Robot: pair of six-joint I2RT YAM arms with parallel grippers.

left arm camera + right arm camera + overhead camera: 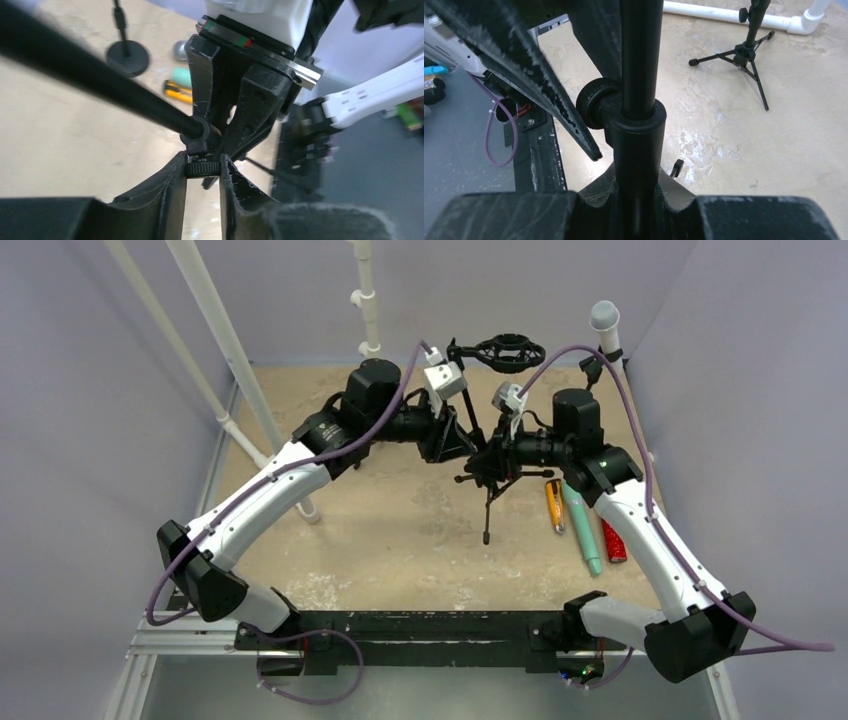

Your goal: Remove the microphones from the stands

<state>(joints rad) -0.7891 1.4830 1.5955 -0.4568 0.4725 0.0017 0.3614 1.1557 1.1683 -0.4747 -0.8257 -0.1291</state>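
An orange cutter (553, 506), teal pen (584, 530) and red tube (613, 541) lie together on the sandy counter (400, 540), right side.

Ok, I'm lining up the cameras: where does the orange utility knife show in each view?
Top external: orange utility knife on the table, right of centre.
Left wrist: upper left of centre, small and blurred.
Right wrist: not in it.
Shared landmark: the black stand, seen in all three.
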